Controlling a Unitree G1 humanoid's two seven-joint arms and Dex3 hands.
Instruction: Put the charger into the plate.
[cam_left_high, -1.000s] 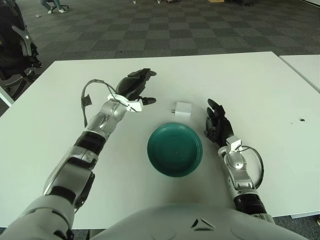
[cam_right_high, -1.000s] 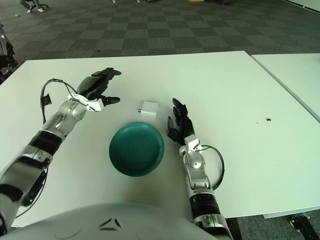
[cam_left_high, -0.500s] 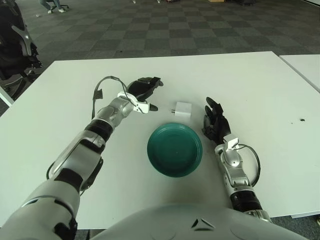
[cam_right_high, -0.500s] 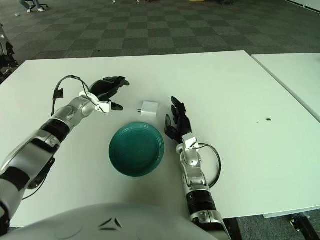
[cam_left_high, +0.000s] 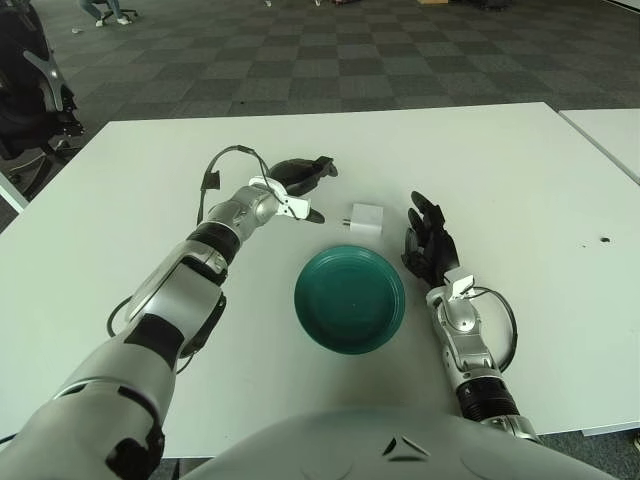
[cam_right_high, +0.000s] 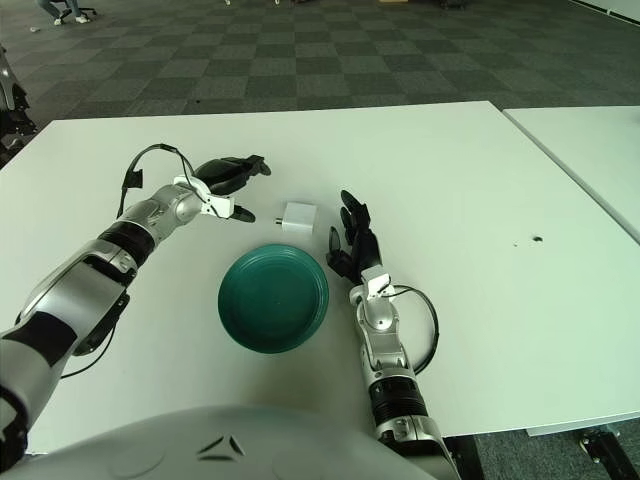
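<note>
The left hand (cam_left_high: 300, 186), fingers spread and empty, hovers just left of the white charger (cam_left_high: 367, 219) to grasp it, the green plate (cam_left_high: 350, 300) nearer the robot, while the right hand (cam_left_high: 428, 245) is held open above the desk (cam_left_high: 520, 180).

An office or lab space is showing here: grey checkered carpet tiles (cam_left_high: 330, 60) are stretching away beyond the far edge of the white worktop (cam_left_high: 500, 160), a second white table (cam_left_high: 610, 135) is standing off its right edge, and chair bases (cam_left_high: 110, 15) are sitting far back.

Bright, even light; soft shadows, sharp throughout.
</note>
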